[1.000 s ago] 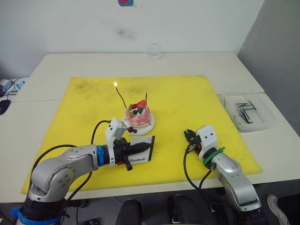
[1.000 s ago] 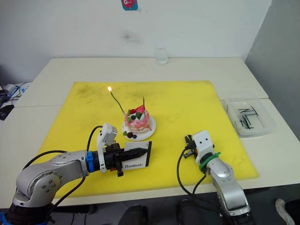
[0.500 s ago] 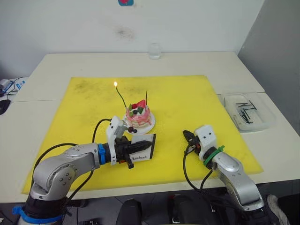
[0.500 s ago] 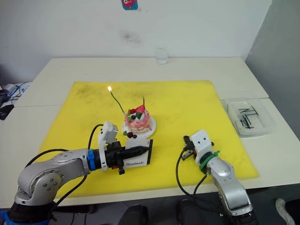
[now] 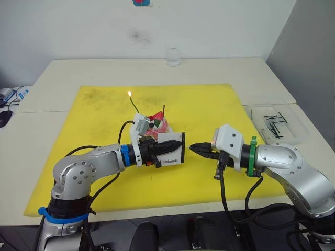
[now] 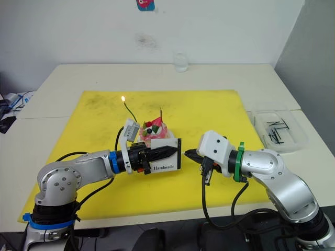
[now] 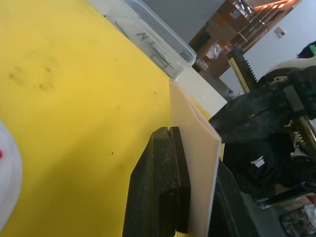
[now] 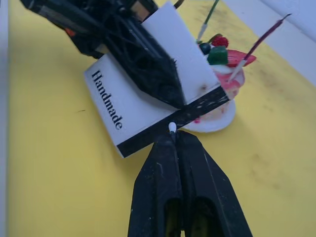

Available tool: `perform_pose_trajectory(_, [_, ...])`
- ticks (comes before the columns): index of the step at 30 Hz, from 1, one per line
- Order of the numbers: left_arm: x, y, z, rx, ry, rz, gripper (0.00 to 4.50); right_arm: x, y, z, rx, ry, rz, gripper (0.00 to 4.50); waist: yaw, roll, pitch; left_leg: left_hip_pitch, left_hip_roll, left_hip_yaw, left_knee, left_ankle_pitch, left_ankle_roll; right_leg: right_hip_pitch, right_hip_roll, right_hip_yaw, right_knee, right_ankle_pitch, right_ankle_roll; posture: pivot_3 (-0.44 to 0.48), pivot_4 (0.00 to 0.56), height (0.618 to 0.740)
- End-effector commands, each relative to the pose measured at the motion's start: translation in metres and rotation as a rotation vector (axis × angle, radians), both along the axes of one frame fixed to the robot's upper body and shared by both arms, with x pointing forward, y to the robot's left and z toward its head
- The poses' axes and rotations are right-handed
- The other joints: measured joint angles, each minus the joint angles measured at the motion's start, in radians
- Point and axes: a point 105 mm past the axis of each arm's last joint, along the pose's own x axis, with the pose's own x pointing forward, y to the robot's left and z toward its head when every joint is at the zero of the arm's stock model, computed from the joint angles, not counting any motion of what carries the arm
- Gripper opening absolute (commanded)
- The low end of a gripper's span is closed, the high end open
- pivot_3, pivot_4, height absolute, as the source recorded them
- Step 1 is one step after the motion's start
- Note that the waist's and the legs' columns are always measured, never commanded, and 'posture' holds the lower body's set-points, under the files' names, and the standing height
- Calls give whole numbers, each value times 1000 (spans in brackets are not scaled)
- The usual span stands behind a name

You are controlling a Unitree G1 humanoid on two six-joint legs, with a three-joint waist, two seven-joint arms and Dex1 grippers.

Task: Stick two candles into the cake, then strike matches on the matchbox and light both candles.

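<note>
Centrally, the matchbox (image 8: 153, 106) is held upright above the yellow mat (image 5: 209, 104), pinched between the closed fingers of the left claw (image 5: 175, 146), one black finger (image 7: 160, 185) on each flat face. Its "Handmade" lettering faces the viewer, and its black strip runs along the edge turned toward the right claw (image 8: 172, 140). That claw is shut on a match (image 8: 172, 128), whose pale head protrudes just past the fingertips and touches, or nearly touches, the black strip. The two claws point at each other, tip to tip, with the box between them.

Just behind the left claw sits the cake (image 6: 154, 130) on its white plate (image 8: 217, 121), partly hidden by the box. The green candle (image 5: 134, 107) rises from the cake on the side away from the right claw, leaning outward, with a small flame (image 5: 129, 94) at its tip. The red candle (image 8: 261, 39) stands in the cake nearer the right claw, unlit.

Well beyond the right arm, off the mat on the white table (image 5: 78, 70), a clear tray (image 5: 293, 133) holds several spare matches (image 5: 273, 119). A glass (image 5: 172, 55) stands at the far edge of the table, well apart from both claws.
</note>
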Motion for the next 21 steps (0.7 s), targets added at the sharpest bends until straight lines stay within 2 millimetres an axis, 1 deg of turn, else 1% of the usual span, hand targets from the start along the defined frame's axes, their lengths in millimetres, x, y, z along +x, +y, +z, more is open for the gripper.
perform_pose_trajectory(1, [-3, -2, 8, -13, -25, -23, 0, 1, 3, 8, -6, -63, 12, 18, 0, 0, 0, 0, 0, 0, 0, 0, 0, 0, 0, 0, 0, 0, 0, 0, 150, 735])
perform_pose_trajectory(9, [-5, -3, 9, -13, -24, -35, 0, 8, 7, 7, -9, -100, -13, 18, 1, 0, 0, 0, 0, 0, 0, 0, 0, 0, 0, 0, 0, 0, 0, 0, 150, 735])
perform_pose_trajectory(21, [-10, -5, 8, -24, -15, -56, 0, 10, 13, 3, -6, -106, -12, 18, 1, 0, 0, 0, 0, 0, 0, 0, 0, 0, 0, 0, 0, 0, 0, 0, 150, 735])
